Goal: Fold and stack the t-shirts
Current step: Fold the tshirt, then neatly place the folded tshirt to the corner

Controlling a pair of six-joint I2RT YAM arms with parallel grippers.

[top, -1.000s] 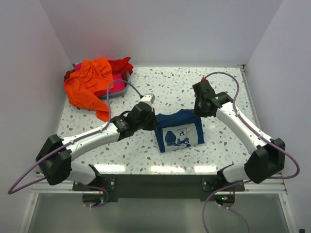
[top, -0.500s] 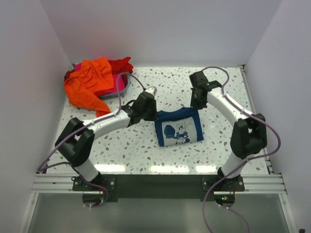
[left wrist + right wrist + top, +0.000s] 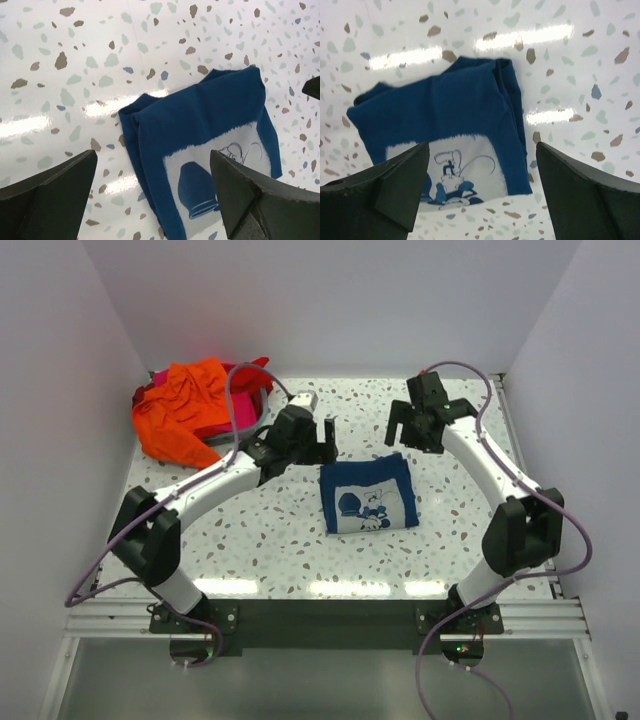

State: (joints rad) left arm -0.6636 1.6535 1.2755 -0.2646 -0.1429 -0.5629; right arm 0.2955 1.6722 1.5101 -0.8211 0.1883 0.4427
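Note:
The navy blue t-shirt (image 3: 367, 496) lies folded in a rough square on the speckled table, white print up. My left gripper (image 3: 324, 442) hovers open just behind its left corner. My right gripper (image 3: 404, 426) hovers open behind its right corner. Neither touches the cloth. In the left wrist view the navy shirt (image 3: 200, 115) lies below the wide jaws of the left gripper (image 3: 152, 155). The right wrist view shows the same shirt (image 3: 445, 107) beneath the open right gripper (image 3: 482, 147). The orange t-shirt (image 3: 178, 418), a red one (image 3: 256, 375) and a pink one (image 3: 240, 420) are heaped at the back left.
The heap of shirts spills over a grey bin (image 3: 262, 412) in the back left corner. White walls close in the table on the left, back and right. Purple cables loop over both arms.
Both grippers have opened and let go of the navy shirt, then drawn back from it. The shirt has settled flat in its fold.

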